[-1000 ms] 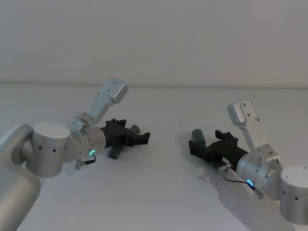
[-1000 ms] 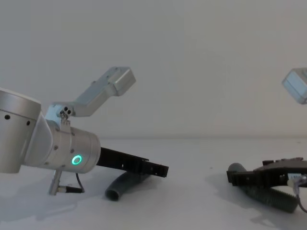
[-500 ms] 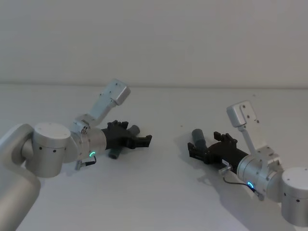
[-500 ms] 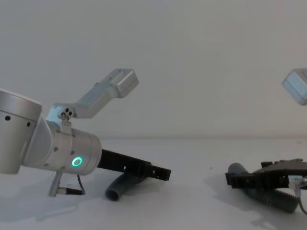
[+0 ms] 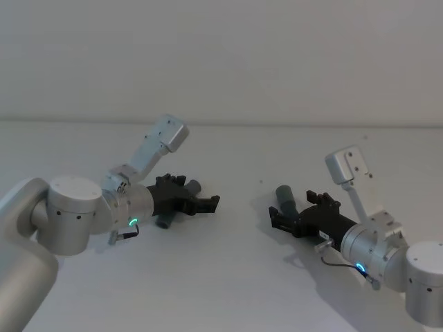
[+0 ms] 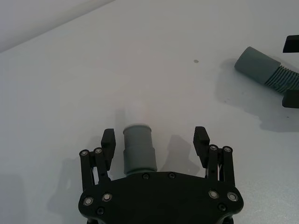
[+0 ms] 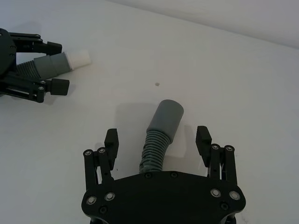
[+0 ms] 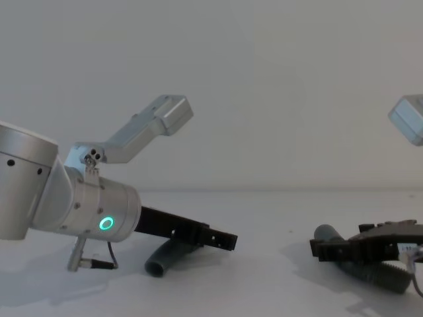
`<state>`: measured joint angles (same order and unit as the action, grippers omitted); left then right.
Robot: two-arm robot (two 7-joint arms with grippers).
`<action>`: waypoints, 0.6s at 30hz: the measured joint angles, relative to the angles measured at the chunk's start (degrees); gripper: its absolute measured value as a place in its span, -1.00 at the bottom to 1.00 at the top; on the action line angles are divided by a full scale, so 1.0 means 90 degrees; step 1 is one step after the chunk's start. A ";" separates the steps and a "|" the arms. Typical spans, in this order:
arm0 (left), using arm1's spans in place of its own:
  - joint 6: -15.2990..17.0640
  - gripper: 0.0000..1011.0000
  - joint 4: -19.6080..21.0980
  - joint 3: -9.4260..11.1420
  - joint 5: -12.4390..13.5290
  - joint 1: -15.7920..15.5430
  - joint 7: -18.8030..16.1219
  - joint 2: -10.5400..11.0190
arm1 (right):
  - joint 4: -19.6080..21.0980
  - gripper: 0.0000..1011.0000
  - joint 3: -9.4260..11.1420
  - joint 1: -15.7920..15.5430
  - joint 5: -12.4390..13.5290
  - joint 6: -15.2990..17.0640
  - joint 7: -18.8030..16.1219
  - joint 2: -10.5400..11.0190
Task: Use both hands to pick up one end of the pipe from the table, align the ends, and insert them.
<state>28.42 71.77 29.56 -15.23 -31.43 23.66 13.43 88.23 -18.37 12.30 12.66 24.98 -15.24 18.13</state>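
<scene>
You have the table [image 5: 235,277] bare but for the two pipe pieces, one in its left half and one in its right, both well short of the far edge and well apart from each other.

Your left arm reaches low across the left half, and its left gripper [image 6: 155,134] has slid a little farther forward over the last second. Its jaws are spread, one to each side of the curved elbow [image 6: 138,149] and clear of it. The elbow sits off-centre, nearer one finger than the other.

Your right arm has done much the same on the right half: the right gripper [image 7: 157,134] has crept forward along the corrugated hose [image 7: 154,149]. Its jaws are also spread, flanking the ribbed part just behind the smooth cuff and pinching nothing.

Both pieces lie flat on the table, as the chest view confirms for the elbow [image 8: 165,257].

So both approaches look nearly finished, and what is left is to close, lift, align and insert. Expect the left jaws to nudge the elbow sideways as they close. The elbow's collared mouth [image 6: 138,127] and the hose's cuff mouth [image 7: 169,112] both stick out past the fingertips, which should leave free length for mating.
</scene>
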 joint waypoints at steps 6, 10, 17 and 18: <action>0.0000 0.98 0.0004 0.0004 0.0004 0.0000 0.0012 0.0003 | 0.0010 0.98 0.0000 -0.0005 -0.0004 0.0005 -0.0010 0.0004; 0.0000 0.98 0.0007 0.0007 0.0005 0.0000 0.0016 0.0005 | 0.0012 0.98 0.0000 -0.0007 -0.0007 0.0007 -0.0015 0.0006; 0.0000 0.98 0.0008 0.0011 0.0006 0.0000 0.0021 0.0009 | 0.0016 0.98 0.0000 -0.0012 -0.0009 0.0007 -0.0020 0.0008; 0.0000 0.98 0.0008 0.0011 0.0005 0.0000 0.0022 0.0009 | 0.0017 0.98 0.0000 -0.0012 -0.0009 0.0007 -0.0021 0.0008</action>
<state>28.42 71.84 29.66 -15.18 -31.44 23.86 13.51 88.39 -18.38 12.19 12.58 25.05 -15.43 18.21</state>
